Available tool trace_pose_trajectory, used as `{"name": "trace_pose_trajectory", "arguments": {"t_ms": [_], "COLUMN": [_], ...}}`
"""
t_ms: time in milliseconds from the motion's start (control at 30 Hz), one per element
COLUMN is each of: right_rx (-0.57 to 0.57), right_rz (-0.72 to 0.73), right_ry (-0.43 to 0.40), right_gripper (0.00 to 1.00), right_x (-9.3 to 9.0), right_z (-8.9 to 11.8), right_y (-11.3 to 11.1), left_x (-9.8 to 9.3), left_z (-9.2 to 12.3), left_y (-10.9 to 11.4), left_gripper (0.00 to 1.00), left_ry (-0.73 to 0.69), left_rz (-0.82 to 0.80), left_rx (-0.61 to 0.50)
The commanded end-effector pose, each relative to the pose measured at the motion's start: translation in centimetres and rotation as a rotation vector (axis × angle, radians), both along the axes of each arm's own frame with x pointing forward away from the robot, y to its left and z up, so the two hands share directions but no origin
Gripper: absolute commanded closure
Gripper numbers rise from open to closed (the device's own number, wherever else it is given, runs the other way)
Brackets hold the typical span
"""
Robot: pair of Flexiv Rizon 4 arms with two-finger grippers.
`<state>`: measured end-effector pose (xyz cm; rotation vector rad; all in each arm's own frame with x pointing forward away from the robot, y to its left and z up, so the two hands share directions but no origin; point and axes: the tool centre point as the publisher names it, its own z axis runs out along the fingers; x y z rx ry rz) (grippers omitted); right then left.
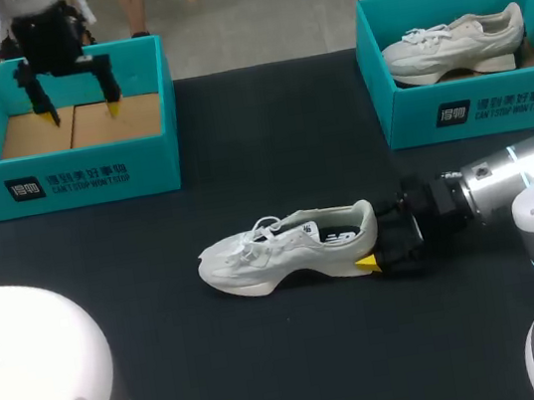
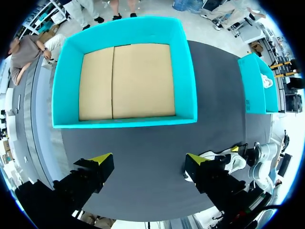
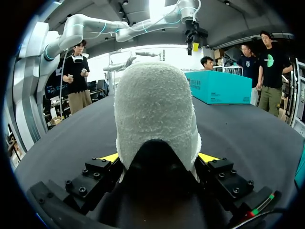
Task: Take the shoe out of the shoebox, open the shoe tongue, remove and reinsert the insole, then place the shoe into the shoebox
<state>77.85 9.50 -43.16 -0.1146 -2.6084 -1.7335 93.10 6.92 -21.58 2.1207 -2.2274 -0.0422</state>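
A white sneaker lies on its sole at the centre of the black worktop, toe toward the left of the frame and heel toward the right, outside both boxes. The right arm comes in from the right edge, level with the worktop. The right gripper is at the shoe's heel, and one yellow tip shows against the sole on the near side.

In the right wrist view, the sneaker's rounded, towelling-textured heel sits between the fingers. A yellow tip presses against it on each side, so the fingers are clamped on the heel.

In the upper left of the head view stands a teal shoebox with no shoe in it, only a cardboard floor. The left gripper hangs over this box, pointing down, fingers spread wide and holding nothing. The left wrist view shows the same: the two yellow tips are well apart above the worktop, just short of the box's near wall, and the box lies ahead of them.

In the upper right of the head view a second teal shoebox holds another white sneaker lying on its sole, toe to the left.
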Motion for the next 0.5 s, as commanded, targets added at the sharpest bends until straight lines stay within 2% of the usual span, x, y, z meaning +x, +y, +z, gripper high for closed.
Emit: {"name": "trace_pose_trajectory", "arguments": {"t_ms": [33, 333, 400, 500], "right_rx": [-0.001, -0.001, -0.001, -0.001], "right_rz": [-0.002, -0.002, -0.002, -0.002], "right_ry": [-0.001, -0.001, -0.001, -0.001], "right_gripper": [1.00, 1.00, 1.00, 1.00], "right_x": [-0.1, -0.1, -0.1, -0.1], "right_z": [-0.4, -0.4, -0.4, -0.4], "right_y": [0.2, 0.2, 0.2, 0.2], "left_x": [-3.4, -9.1, -10.2, -10.2], "left_z": [-0.5, -0.6, -0.4, -0.4], "left_y": [-2.7, -9.1, -9.9, -9.9], "left_gripper": [0.00, 0.00, 0.00, 0.00], "left_ry": [-0.079, -0.161, -0.169, -0.169], "left_rz": [-0.005, -0.020, -0.039, -0.039], "left_rx": [-0.008, -0.040, -0.036, -0.036]}}
